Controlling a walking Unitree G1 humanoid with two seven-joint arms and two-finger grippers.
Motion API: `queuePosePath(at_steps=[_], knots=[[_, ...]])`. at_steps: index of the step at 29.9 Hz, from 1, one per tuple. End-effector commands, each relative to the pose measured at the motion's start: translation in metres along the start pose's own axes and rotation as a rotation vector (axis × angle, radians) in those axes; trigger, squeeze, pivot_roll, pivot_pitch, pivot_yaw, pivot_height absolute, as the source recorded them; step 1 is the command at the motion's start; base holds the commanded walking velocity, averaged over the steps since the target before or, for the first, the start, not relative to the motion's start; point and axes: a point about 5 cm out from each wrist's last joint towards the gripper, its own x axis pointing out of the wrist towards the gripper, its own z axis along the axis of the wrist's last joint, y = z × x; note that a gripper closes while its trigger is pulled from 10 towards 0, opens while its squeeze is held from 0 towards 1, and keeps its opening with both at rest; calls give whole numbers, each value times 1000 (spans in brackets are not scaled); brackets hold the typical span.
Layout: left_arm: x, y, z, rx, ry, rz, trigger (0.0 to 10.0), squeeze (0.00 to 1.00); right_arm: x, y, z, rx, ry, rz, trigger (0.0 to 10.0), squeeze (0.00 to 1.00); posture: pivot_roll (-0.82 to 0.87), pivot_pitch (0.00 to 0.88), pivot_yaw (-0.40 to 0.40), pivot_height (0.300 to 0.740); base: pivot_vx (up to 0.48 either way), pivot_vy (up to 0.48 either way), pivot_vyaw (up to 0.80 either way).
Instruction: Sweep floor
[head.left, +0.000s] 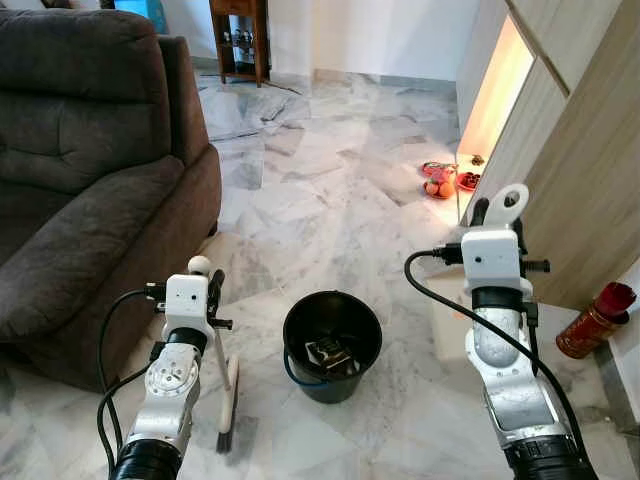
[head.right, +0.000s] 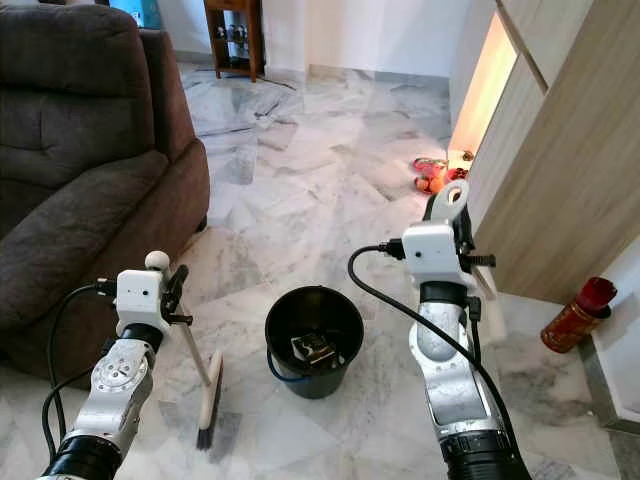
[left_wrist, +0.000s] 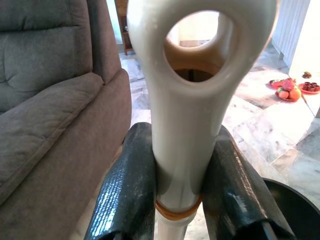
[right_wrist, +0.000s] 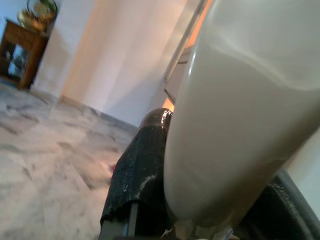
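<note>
Marble floor (head.left: 330, 200), brown sofa (head.left: 90, 180) on robot's left, wood cabinet (head.left: 580, 180) on right. Black bucket (head.left: 332, 345) stands on floor between arms, likely as debris receptacle. Left gripper (left_wrist: 175, 200) clenched on brush handle (left_wrist: 185, 115); hand brush (head.left: 228, 400) hangs near-vertical, bristles at floor beside bucket, positioned for sweeping. Right gripper (right_wrist: 200, 195) clamped on cream dustpan handle (head.left: 510, 205), forearm raised, handle loop upright near cabinet; pan blade hidden. Red canister (head.left: 592, 320) at cabinet base.
</note>
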Motion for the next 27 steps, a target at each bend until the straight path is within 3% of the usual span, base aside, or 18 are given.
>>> queuePosePath(at_steps=[1,9,13,19,27], knots=[[2,0,8,8,-43,-10,10000,0,2,-5,0,-34,-39,-23,10000,0,-4,0,-21,740,0,0,0],[2,0,7,5,-36,-19,10000,0,-6,6,-28,5,78,36,10000,0,-3,0,-18,740,0,0,0],[0,-1,7,-2,-40,-34,10000,0,-11,12,-40,118,146,41,10000,0,3,0,-17,740,0,0,0],[-2,1,7,-5,-41,-36,10000,0,-14,14,-48,180,175,41,10000,0,6,0,-16,740,0,0,0],[-3,-3,8,-14,-47,-52,10000,0,-15,15,-53,171,170,56,10000,0,0,0,-13,740,0,0,0]])
